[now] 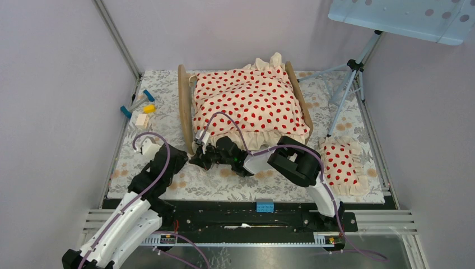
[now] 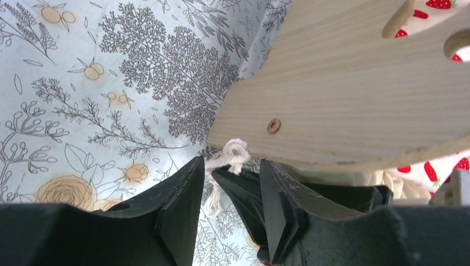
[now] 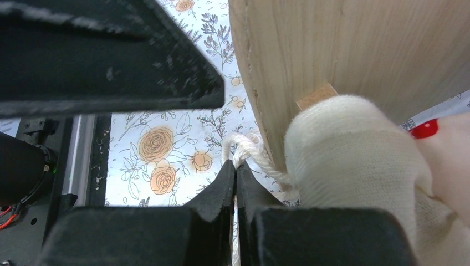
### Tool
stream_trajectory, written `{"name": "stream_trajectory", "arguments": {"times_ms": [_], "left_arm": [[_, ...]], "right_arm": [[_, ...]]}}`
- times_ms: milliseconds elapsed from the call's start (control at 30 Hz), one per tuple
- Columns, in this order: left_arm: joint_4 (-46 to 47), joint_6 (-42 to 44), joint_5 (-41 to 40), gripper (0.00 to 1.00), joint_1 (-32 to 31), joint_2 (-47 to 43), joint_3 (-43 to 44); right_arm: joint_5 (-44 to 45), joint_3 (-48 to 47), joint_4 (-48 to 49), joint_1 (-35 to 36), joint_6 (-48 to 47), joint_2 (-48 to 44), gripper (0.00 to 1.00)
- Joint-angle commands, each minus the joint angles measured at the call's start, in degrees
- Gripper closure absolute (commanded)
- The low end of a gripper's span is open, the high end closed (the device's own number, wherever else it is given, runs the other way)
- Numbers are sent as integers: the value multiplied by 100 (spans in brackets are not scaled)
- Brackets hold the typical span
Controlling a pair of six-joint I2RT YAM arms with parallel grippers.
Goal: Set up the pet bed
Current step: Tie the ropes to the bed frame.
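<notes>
The pet bed (image 1: 183,106) stands at the back middle of the table, and a cream red-dotted blanket (image 1: 252,101) covers its top. Both grippers meet at its near left corner. My right gripper (image 3: 236,169) is shut on a white cord (image 3: 246,147) beside the wooden end board (image 3: 343,50), with cream cloth (image 3: 354,149) bunched next to it. My left gripper (image 2: 227,183) is open. The same cord (image 2: 235,149) and the right gripper's black tip lie in its gap, just under the end board (image 2: 343,94). The mattress is hidden.
A red-dotted ruffled pillow (image 1: 341,162) lies on the floral cloth right of the bed. Small coloured blocks (image 1: 143,109) sit at the left edge. A tripod (image 1: 350,84) stands at the back right. A blue block (image 1: 265,205) rests on the front rail.
</notes>
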State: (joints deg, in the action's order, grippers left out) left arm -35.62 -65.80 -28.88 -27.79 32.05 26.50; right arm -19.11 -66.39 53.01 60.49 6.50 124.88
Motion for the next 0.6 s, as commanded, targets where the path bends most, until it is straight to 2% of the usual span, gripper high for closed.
{"name": "stream_trajectory", "arguments": {"times_ms": [0,200,567], "left_arm": [[872,624,705,55,599,225,-9],[1508,1087,1537,55,1200,416,-179],[2017,1324,2153,57,1299,407,-606]], "right_arm": [[95,-32,140,16,-70,-78,100],[176,-30,69,16,-60,-26,100],[206,0,-63,16,-85,32,100]]}}
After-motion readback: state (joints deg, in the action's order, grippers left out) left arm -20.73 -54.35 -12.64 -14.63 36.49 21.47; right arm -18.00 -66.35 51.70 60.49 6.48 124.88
